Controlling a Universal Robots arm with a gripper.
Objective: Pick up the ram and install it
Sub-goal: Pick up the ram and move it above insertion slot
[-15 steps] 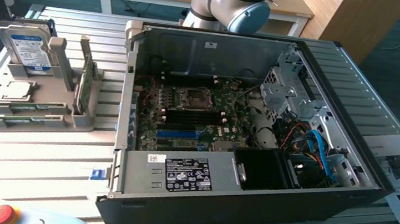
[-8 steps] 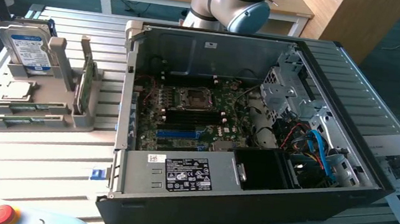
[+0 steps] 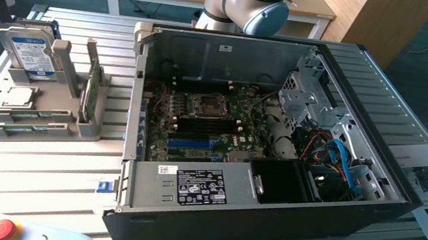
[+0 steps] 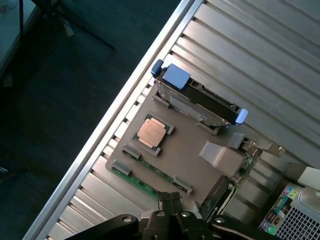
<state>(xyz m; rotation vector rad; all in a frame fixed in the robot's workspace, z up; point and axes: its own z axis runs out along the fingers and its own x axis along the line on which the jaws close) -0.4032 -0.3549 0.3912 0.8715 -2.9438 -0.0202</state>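
Exterior high over case (image 3: 266, 227), wrist downward — shared holder (image 4: 190, 160)

One open computer case (image 3: 250, 226) is counted, with one motherboard (image 3: 207, 125) inside it. One grey holder (image 3: 89, 131) is seen, on which one hard drive (image 3: 28, 50) and one processor chip (image 3: 17, 97) are counted. Three green boards are counted there: one upright expansion card (image 3: 90, 92) and, it seems, two flat ram sticks (image 3: 35, 115). One red button (image 3: 4, 229) and one robot arm (image 3: 250, 4) are seen.
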